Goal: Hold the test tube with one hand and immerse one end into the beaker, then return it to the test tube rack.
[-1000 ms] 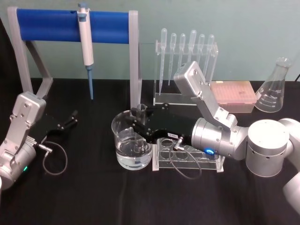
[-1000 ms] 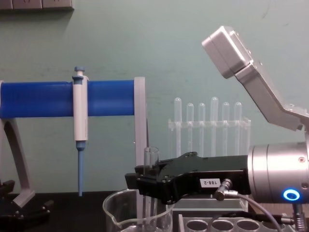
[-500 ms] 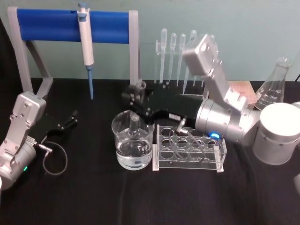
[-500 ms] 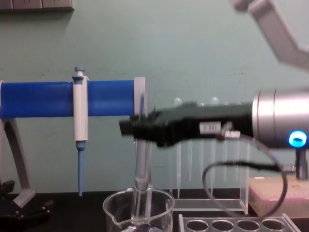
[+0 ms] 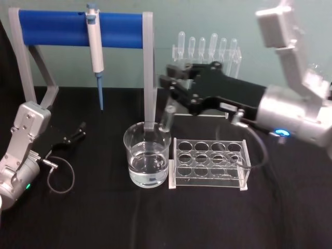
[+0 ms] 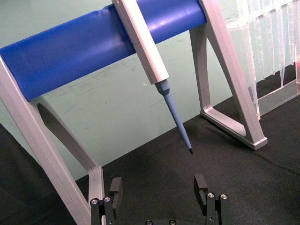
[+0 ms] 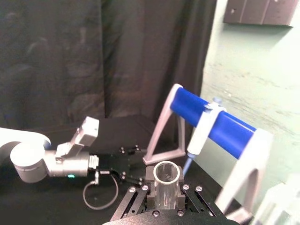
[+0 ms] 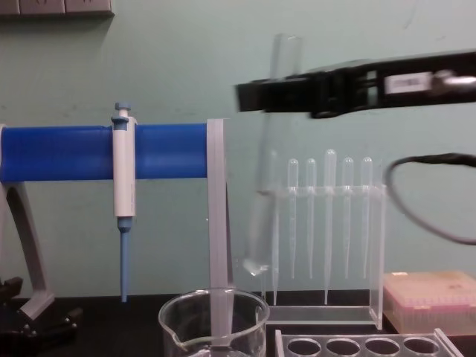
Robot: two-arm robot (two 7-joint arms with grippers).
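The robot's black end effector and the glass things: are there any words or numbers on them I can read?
White label on the right black two-fingered end effector: too blurred to read.
Printed marks on the conical clear glass flask: too small to read.
Long clear glass test tube and wide clear glass beaker: no readable marks.
No text can be quoted here.

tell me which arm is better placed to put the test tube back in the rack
The right. The right gripper is shut on the test tube, held clear above the beaker, with the clear rack just beside it. The left gripper is open, parked low by the blue stand.
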